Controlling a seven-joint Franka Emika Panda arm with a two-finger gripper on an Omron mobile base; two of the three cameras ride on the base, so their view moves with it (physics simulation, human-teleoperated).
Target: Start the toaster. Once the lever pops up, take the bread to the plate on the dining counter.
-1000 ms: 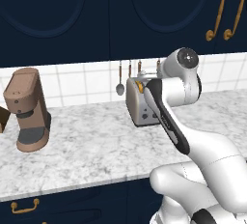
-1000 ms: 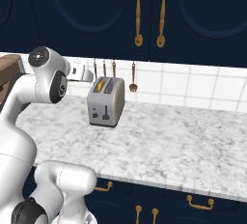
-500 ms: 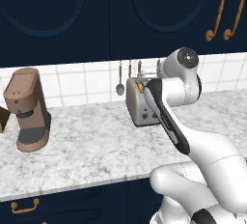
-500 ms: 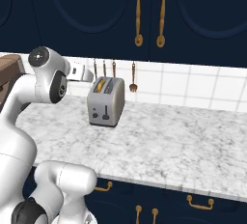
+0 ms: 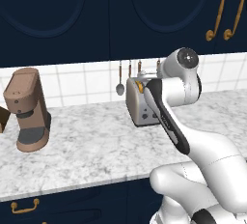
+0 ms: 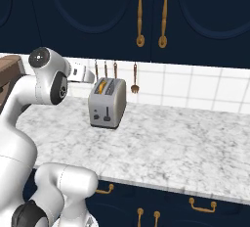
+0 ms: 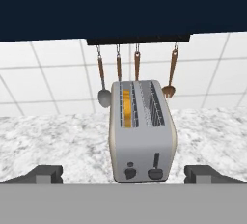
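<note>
Toaster (image 5: 141,106) standing at the back of the marble worktop (image 5: 91,146) in the left base view, under hanging utensils (image 5: 120,84), its right half hidden behind the white arm (image 5: 170,103); brown coffee machine (image 5: 28,108) well apart at the left. Gripper hidden behind the arm's own links here.

Same toaster (image 6: 107,102) seen whole in the right base view, narrow face with dark controls turned this way, orange edge of bread (image 6: 101,87) peeking from the left slot. Gripper hard to make out at the arm's end.

Seen from the hand: toaster (image 7: 141,132) dead ahead, bread (image 7: 127,108) sunk in the left slot, lever (image 7: 155,172) low on the front beside a round knob (image 7: 130,172). Fingertips (image 7: 44,174) spread wide at the bottom corners, gripper (image 7: 123,175) holding nothing, short of the toaster.
</note>
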